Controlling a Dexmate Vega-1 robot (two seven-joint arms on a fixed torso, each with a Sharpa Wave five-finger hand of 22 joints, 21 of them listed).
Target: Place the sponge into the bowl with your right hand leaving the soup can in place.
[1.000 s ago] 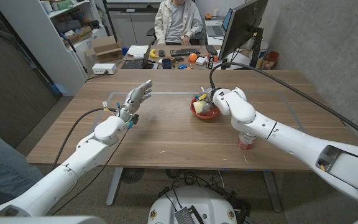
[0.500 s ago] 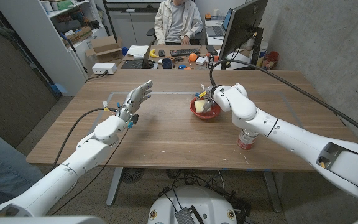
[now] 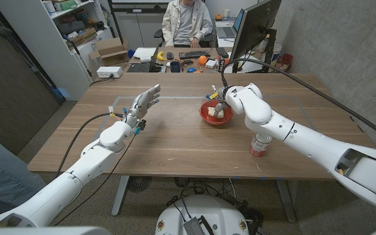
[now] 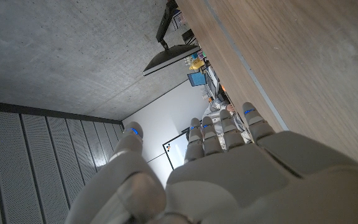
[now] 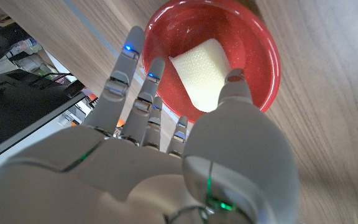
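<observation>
The left hand (image 3: 143,105) waits above the tabletop (image 3: 175,140), fingers spread, holding nothing. Further right, the sponge (image 5: 204,73) lies inside the red bowl (image 5: 261,56), the right hand (image 5: 166,143) spread, empty, just above it. The soup can (image 3: 260,145) stands apart, untouched.

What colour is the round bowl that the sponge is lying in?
Red, the round bowl holding the pale yellow sponge; clearest in the right wrist view.

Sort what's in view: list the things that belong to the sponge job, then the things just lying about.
Job: sponge lying in the red bowl; right hand, open above the bowl.

Lying about: left hand, idle; soup can; monitor; cardboard box.
</observation>
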